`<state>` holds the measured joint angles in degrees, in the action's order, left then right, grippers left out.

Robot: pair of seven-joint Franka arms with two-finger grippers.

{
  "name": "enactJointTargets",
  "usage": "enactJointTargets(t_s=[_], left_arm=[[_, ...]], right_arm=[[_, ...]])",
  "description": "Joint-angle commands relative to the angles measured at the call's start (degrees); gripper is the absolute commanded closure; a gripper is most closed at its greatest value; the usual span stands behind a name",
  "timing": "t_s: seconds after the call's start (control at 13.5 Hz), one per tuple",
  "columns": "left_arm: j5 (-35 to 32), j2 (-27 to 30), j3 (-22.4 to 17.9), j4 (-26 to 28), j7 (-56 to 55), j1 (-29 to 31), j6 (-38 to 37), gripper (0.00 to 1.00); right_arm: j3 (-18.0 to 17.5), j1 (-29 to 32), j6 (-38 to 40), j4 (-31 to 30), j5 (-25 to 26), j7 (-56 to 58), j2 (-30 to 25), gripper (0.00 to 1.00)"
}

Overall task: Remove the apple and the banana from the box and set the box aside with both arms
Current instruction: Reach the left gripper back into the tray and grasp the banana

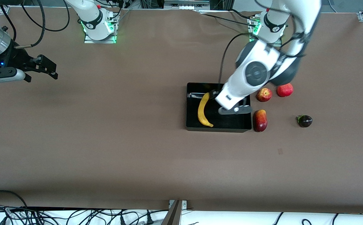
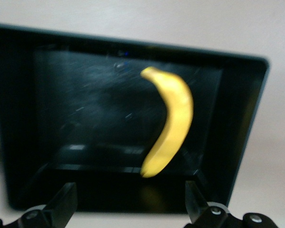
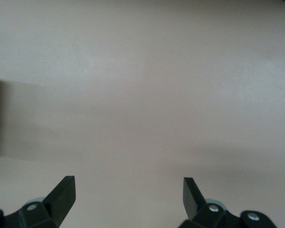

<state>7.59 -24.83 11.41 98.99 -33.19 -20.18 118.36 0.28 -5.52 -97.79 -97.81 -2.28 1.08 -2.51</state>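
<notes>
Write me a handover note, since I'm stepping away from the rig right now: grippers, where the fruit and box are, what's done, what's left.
Left gripper: fingers open, empty, over the box.
Right gripper: fingers open, empty, waiting over bare table at the right arm's end.
Apple: out, on the table beside the box, toward the left arm's end.
Banana: lying in the box.
Done: apple removed.
Left: take the banana out, then move the box aside with both arms.

white arms (image 1: 256, 75) with dark grey joints; black cables
</notes>
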Motion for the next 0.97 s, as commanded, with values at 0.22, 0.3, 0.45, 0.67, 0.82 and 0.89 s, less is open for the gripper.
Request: enactJointTargets(t_s=[0.22, 0.3, 0.45, 0.67, 0.82, 0.89], left_arm=[[-6.4, -12.3, 0.2, -1.2, -4.3, -4.5, 11.9, 0.00], [-6.5, -12.3, 0.4, 0.5, -4.1, -4.4, 13.2, 0.00], [-6.5, -12.4, 1.2, 2.8, -3.8, -4.4, 15.8, 0.00], [-6.5, -12.4, 1.3, 5.9, -3.4, -4.3, 19.1, 0.49], [-6.5, -12.3, 1.5, 6.3, -3.4, -4.0, 18.9, 0.97], [-6.5, -11.8, 1.7, 6.2, -3.5, -3.7, 18.8, 1.00]], right_arm=[[0.1, -0.2, -1.6, 1.0, 0.3, 0.3, 0.6, 0.00], [0.1, 0.0, -2.9, 1.0, 0.2, 0.7, 0.7, 0.00], [0.1, 0.0, -3.7, 1.0, 0.1, 1.2, 1.7, 0.00], [0.2, 0.2, -3.5, 1.0, 0.0, 0.8, 2.7, 0.00], [0.2, 0.1, -3.1, 0.8, 0.2, 1.0, 4.3, 0.00], [0.2, 0.0, -2.9, 0.9, 0.2, 1.5, 5.7, 0.00]])
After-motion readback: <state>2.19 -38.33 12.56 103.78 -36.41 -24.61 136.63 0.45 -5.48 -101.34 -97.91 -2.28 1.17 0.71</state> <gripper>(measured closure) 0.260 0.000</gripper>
